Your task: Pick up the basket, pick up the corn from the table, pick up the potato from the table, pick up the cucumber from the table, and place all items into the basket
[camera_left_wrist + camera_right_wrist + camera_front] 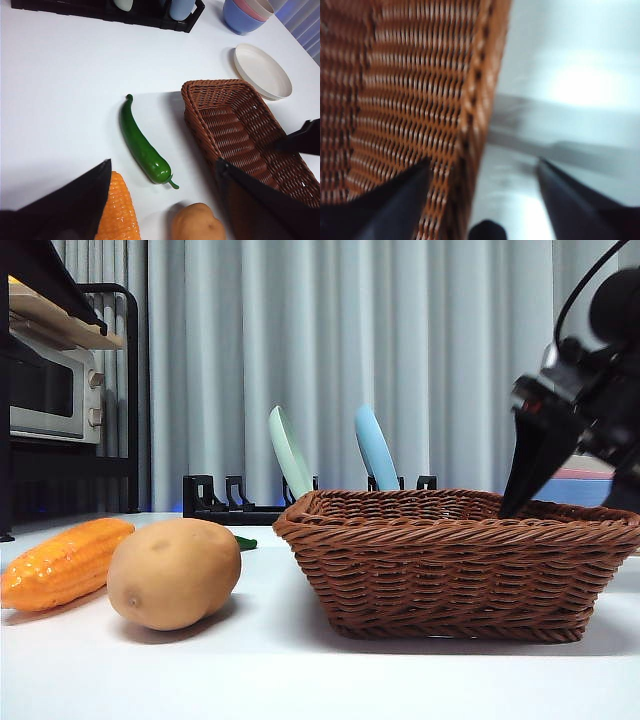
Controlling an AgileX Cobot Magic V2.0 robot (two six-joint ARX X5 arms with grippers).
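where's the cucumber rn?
The cucumber lies flat on the table, plain in the left wrist view, in the gap between the corn and the basket, with the potato near its stem end. In the front view only a tip shows behind the potato.

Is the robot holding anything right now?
No. The right gripper is open around the basket rim, not closed yet. The left gripper is open, holding nothing.

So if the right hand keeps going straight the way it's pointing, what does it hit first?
Most likely the basket rim: the right hand is open and straddles the wall, one jaw inside and one outside. Depth is blurry, so contact may already be close.
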